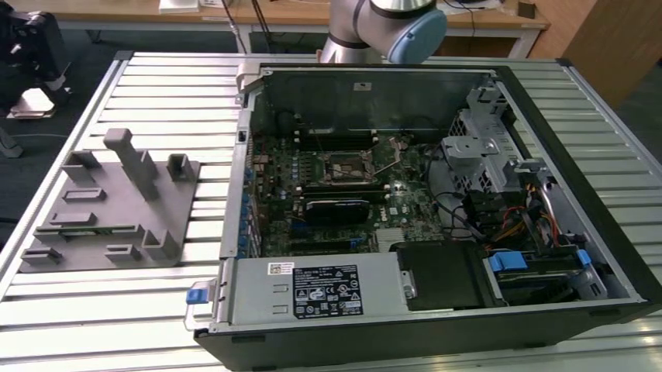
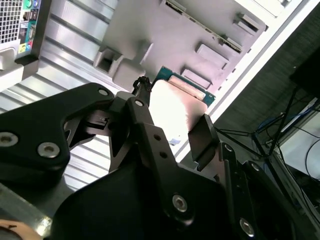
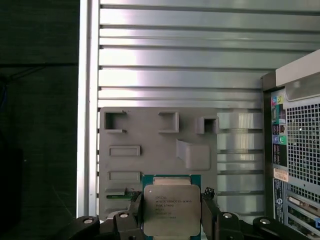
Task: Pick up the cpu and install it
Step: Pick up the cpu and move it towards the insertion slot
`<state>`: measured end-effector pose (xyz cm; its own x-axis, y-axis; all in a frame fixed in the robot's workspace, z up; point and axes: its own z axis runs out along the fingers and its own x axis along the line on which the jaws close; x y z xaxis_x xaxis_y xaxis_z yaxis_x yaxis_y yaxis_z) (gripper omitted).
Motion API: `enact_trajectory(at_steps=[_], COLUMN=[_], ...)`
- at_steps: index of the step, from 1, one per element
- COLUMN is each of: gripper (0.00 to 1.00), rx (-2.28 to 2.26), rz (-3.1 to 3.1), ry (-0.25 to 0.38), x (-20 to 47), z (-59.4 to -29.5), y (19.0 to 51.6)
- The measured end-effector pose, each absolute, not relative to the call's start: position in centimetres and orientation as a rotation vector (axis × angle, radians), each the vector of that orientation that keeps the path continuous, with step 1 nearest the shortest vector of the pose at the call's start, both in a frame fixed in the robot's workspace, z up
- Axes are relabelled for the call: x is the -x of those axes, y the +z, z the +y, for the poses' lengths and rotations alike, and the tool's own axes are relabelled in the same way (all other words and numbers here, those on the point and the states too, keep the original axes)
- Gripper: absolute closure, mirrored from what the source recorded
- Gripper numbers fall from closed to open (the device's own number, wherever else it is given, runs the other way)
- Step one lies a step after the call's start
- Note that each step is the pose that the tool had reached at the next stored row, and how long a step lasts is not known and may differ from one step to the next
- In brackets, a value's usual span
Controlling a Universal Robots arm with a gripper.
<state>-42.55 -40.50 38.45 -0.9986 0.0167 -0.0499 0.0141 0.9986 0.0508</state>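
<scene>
The cpu [image 3: 171, 209] is a small square chip with a silvery top and a green rim, pinched at two opposite edges between my gripper's [image 3: 171, 215] black fingers [image 3: 134, 216]. In the second wrist view the cpu [image 2: 177, 107] appears edge-on and bright, held in the gripper [image 2: 172, 111] well above the grey fixture [image 2: 165, 35]. The gripper is shut on the chip. In the exterior view the open computer case [image 1: 579, 139] lies on its side, with the black square socket [image 1: 346, 167] on the motherboard. The arm [image 1: 383, 27] rises behind the case.
The grey parts fixture [image 1: 104, 209] with upright posts and slots sits on the slatted metal table [image 1: 155, 93], on the exterior view's left of the case. The case's rear panel [image 3: 295, 140] stands beside the fixture [image 3: 150, 145]. Drive cages and cables [image 1: 497, 178] crowd the case's right side.
</scene>
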Motion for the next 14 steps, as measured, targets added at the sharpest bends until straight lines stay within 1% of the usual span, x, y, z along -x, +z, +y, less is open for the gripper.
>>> enact_trajectory(at_steps=[14], gripper=[0.45], rx=[-0.024], rz=[3.090], ry=[0.078], x=[38.4], z=[-40.5], y=[38.5])
